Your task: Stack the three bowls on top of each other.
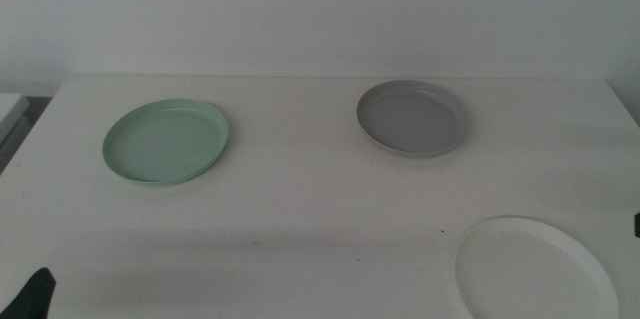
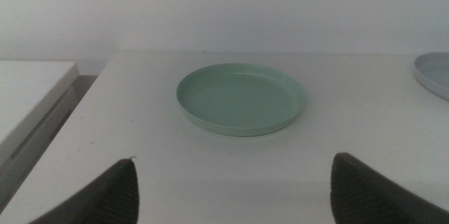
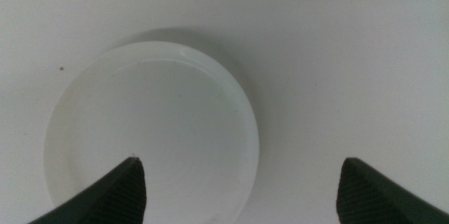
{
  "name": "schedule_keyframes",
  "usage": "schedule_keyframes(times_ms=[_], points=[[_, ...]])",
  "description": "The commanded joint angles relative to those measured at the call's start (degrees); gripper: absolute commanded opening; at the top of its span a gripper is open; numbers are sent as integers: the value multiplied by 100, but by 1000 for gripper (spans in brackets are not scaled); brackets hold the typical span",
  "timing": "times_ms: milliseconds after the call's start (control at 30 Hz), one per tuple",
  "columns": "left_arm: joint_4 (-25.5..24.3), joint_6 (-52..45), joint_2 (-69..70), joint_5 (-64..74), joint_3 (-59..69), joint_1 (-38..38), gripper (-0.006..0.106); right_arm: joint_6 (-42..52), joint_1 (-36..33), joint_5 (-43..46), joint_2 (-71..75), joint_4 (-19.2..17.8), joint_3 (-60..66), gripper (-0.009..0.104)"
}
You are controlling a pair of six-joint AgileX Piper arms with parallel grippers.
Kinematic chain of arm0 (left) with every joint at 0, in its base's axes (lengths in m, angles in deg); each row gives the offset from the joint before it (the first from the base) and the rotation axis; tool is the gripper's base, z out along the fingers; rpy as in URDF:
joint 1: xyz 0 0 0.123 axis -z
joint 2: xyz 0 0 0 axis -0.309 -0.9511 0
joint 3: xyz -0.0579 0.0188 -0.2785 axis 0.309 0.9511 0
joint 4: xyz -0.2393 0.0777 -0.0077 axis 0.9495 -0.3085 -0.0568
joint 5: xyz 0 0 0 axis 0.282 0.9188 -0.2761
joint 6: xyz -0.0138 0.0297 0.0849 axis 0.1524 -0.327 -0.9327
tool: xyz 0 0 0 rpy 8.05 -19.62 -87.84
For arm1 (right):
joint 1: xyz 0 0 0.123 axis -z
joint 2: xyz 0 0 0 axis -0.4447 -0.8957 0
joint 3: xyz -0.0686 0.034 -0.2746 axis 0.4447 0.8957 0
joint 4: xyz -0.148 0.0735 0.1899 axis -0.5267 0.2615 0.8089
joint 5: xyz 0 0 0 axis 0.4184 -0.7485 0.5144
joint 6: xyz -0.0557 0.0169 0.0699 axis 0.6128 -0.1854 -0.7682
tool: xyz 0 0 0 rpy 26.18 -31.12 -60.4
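Observation:
Three bowls lie apart on the white table. The mint green bowl (image 1: 166, 141) is at the left, the grey bowl (image 1: 412, 117) at the back right, and the white bowl (image 1: 535, 271) at the front right. My left gripper (image 1: 35, 294) waits at the bottom left corner. It is open in the left wrist view (image 2: 235, 196), facing the green bowl (image 2: 240, 99) from a distance, with the grey bowl's rim (image 2: 433, 73) at the edge. My right gripper (image 3: 242, 192) is open above the white bowl (image 3: 151, 129), with one jaw over the bowl and the other over bare table.
The white table (image 1: 300, 219) ends at a pale wall behind. A lower white surface (image 2: 28, 90) stands beside the table's left edge, with a dark gap between them. A sliver of the right arm (image 1: 637, 225) shows at the right edge.

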Motion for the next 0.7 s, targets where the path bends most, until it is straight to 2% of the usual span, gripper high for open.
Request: schedule_keyframes(times_ms=[0, 233, 333, 533, 667], points=[[-9, 12, 20, -72, -1, -14, 94, -141, 40, 21, -325, -45, -162, 93], [-9, 12, 20, -72, -1, -14, 94, -304, 40, -282, -1968, -43, -581, 88], [-9, 12, 20, -72, -1, -14, 94, -315, 40, -178, -2707, -47, -662, 80], [-9, 12, 20, -72, -1, -14, 94, -315, 40, 223, -3796, -98, -713, 55], [-9, 12, 20, -72, -1, -14, 94, -339, 40, 409, -4265, -98, -713, 54]])
